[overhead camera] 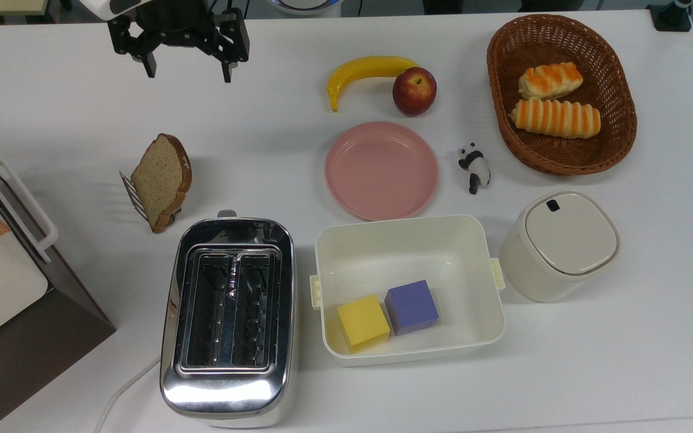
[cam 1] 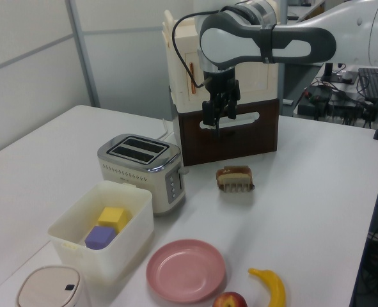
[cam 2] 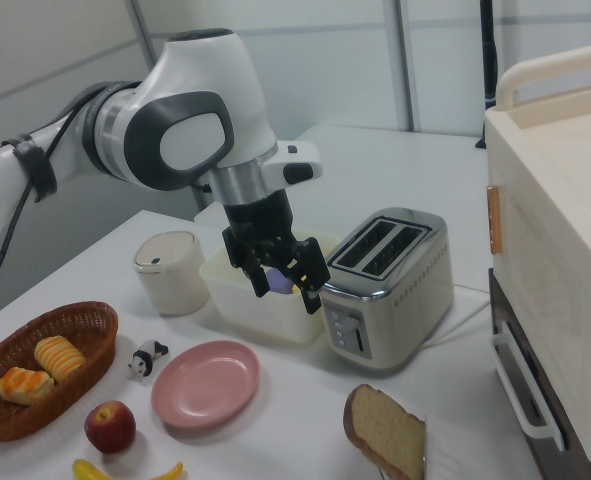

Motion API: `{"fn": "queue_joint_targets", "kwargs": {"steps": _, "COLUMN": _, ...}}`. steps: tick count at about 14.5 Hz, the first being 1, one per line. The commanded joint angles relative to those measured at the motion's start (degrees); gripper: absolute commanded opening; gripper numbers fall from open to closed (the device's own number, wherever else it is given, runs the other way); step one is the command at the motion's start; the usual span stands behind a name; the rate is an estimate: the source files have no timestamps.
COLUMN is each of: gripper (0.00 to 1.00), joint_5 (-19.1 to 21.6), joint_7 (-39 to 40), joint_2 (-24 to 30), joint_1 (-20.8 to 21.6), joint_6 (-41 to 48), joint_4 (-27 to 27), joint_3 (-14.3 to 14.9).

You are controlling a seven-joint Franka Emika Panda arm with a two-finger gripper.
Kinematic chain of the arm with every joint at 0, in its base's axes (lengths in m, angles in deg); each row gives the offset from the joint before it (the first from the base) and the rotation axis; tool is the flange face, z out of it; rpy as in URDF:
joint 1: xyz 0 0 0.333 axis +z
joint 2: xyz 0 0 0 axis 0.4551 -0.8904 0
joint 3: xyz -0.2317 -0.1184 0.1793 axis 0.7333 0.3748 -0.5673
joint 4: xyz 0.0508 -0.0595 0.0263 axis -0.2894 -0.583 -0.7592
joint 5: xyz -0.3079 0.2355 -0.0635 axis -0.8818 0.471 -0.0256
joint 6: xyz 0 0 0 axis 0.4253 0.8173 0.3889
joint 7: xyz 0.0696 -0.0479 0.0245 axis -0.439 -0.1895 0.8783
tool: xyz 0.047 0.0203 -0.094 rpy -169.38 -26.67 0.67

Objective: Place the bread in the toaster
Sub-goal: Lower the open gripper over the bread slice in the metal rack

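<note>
Top view, your gripper [overhead camera: 187,67] hangs spread and empty above the table, bread [overhead camera: 162,181] propped in its rack beside the toaster [overhead camera: 228,322], left view, bread [cam 1: 234,177] sits below the gripper [cam 1: 215,118], right view, fingers [cam 2: 313,297] apart before the toaster [cam 2: 388,283].

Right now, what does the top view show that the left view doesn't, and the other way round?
The top view adds the wicker basket holding two striped rolls, and the panda figurine. The left view adds the arm's grey-and-white upper links and a cluttered desk behind the table. Both share the open gripper above the table, the bread leaning in its wire rack, the toaster, the pink plate, the banana, the apple, and the white bin with two cubes.
</note>
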Motion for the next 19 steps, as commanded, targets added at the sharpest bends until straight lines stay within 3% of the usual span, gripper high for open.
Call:
{"fn": "queue_joint_targets", "kwargs": {"steps": 1, "gripper": 1.00, "joint_5": -0.79, "joint_7": 1.24, "joint_2": 0.82, "joint_1": 0.46, "joint_6": -0.37, "joint_4": -1.91, "joint_3": 0.03}}
{"fn": "queue_joint_targets", "kwargs": {"steps": 3, "gripper": 1.00, "joint_5": -1.49, "joint_7": 3.77, "joint_2": -0.40, "joint_1": 0.20, "joint_6": -0.29, "joint_4": -2.00, "joint_3": 0.38}}
{"fn": "queue_joint_targets", "kwargs": {"steps": 5, "gripper": 1.00, "joint_5": -7.26, "joint_7": 6.34, "joint_2": -2.50, "joint_1": 0.11, "joint_6": -0.37, "joint_4": -2.70, "joint_3": 0.38}}
{"fn": "queue_joint_targets", "kwargs": {"steps": 6, "gripper": 1.00, "joint_5": -8.16, "joint_7": 6.43, "joint_2": -3.30, "joint_1": 0.02, "joint_6": -0.46, "joint_4": -2.70, "joint_3": 0.38}}
{"fn": "queue_joint_targets", "kwargs": {"steps": 19, "gripper": 1.00, "joint_5": -10.45, "joint_7": 9.77, "joint_2": -12.79, "joint_1": -1.82, "joint_6": -2.30, "joint_4": -2.62, "joint_3": 0.73}}
